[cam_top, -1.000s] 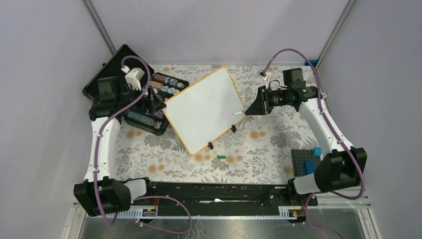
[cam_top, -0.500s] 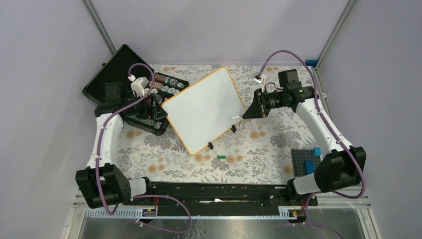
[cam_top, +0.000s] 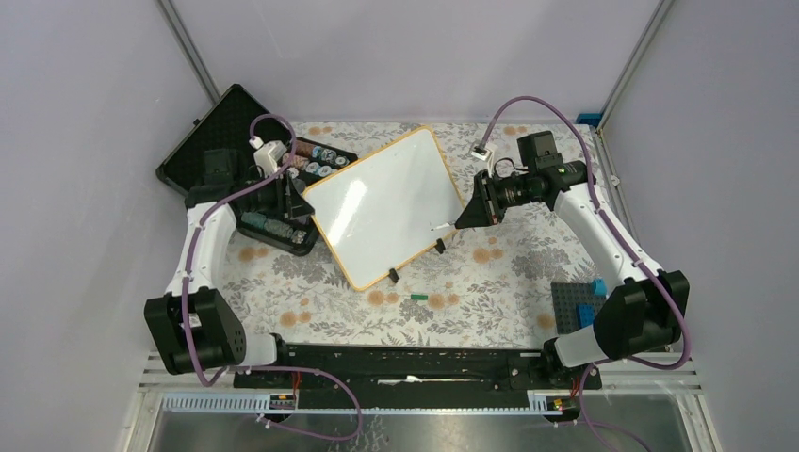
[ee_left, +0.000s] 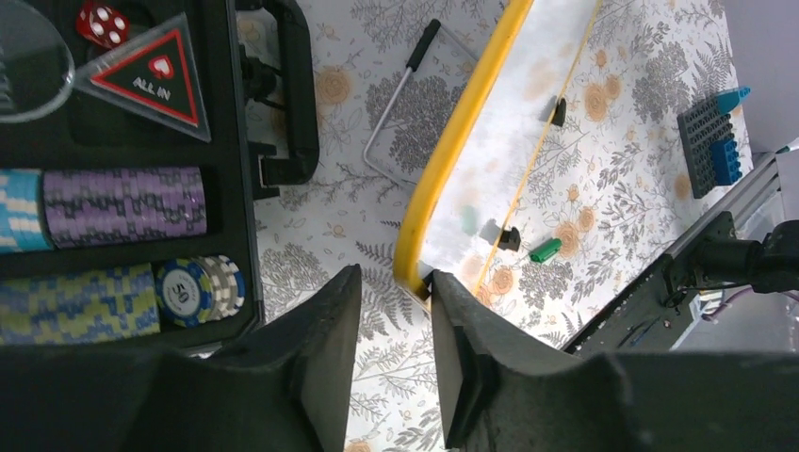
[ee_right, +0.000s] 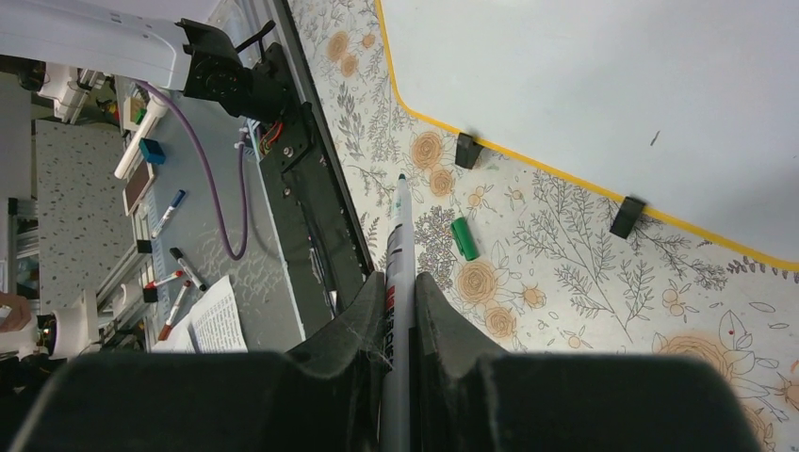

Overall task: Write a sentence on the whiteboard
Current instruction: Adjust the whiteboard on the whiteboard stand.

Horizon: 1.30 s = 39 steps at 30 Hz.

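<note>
**Step in hand:** preparation for writing; no stroke of the sentence is on the board. The whiteboard (cam_top: 377, 205) is propped at a slant and skewed at mid-table on the floral cloth (cam_top: 490, 282); its face is bare, save one tiny dark fleck seen from the right wrist.

**Left gripper** (ee_left: 394, 282): jaws part way apart, straddling the yellow rim at the board's left corner; the rim lies against or just beside one finger, and cloth shows between it and the other; judged not yet clamped.

**Right gripper** (ee_right: 396, 287): closed tight on a white-barrelled marker (ee_right: 401, 221), uncapped, tip pointing outward; the tip sits at the board's near-right edge, close to a black clip foot (ee_right: 466, 151); the wrist view puts it over cloth rather than the face; contact cannot be told.

**Next move, as judged:** the left jaws must close on the rim to steady the board; the right arm must carry the tip inward to the upper part of the face and set it down lightly, leaving room for the whole sentence.

**Surroundings:**
- The open black case (cam_top: 203, 139) stands just beside the board's left edge; it holds rows of poker chips (ee_left: 122, 202), a red die (ee_left: 102, 21) and an "ALL IN" triangle (ee_left: 155, 75).
- A bent wire (ee_left: 405, 94) stand props the board from behind.
- A green cap (cam_top: 419, 297) lies near the board's near edge.
- A grey plate with blue bricks (cam_top: 579, 303) sits well apart, near right.

**Obstruction:** nothing lies on the writing face; the case crowds the left arm.
</note>
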Motion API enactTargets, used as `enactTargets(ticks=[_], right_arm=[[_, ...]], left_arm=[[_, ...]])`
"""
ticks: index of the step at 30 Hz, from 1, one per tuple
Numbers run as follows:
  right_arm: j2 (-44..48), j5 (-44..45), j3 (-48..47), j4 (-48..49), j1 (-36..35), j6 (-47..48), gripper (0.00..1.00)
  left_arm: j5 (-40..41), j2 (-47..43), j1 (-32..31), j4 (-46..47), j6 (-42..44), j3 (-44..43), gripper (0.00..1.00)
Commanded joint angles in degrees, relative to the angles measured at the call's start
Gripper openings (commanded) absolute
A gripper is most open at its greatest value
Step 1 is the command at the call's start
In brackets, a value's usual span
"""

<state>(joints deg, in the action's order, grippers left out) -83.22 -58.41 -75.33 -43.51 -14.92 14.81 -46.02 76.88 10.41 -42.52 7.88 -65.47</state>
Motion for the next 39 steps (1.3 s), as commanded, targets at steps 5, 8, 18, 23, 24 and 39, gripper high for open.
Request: enactTargets(ticks=[5, 8, 18, 23, 24, 39], right_arm=[[-0.46, -0.30, -2.78, -1.53, -0.50, 1.88, 0.00], [-0.62, -0.48, -2.96, -1.50, -0.47, 1.80, 0.00], [-0.65, 0.30, -3.71, -2.20, -1.02, 2.33, 0.00], [-1.33, -0.45, -5.08, -2.28, -1.52, 1.91, 0.00], [-1.33, -0.47, -5.35, -2.29, -1.52, 1.89, 0.00], [-0.50, -5.34, -7.64, 9.31, 12.95, -13.30, 0.00]], left_arm=[[2.54, 2.86, -2.57, 3.24, 3.81, -6.15, 0.36], [4.64, 4.96, -4.57, 3.19, 4.63, -7.98, 0.35], [6.91, 10.59, -5.42, 2.44, 7.13, -13.65, 0.21], [6.80, 11.19, -5.38, -0.89, 9.68, -16.49, 0.53], [7.37, 9.57, -5.39, 0.01, 9.77, -15.63, 0.59], [30.52, 7.94, -37.46, -17.21, 39.38, -29.13, 0.76]])
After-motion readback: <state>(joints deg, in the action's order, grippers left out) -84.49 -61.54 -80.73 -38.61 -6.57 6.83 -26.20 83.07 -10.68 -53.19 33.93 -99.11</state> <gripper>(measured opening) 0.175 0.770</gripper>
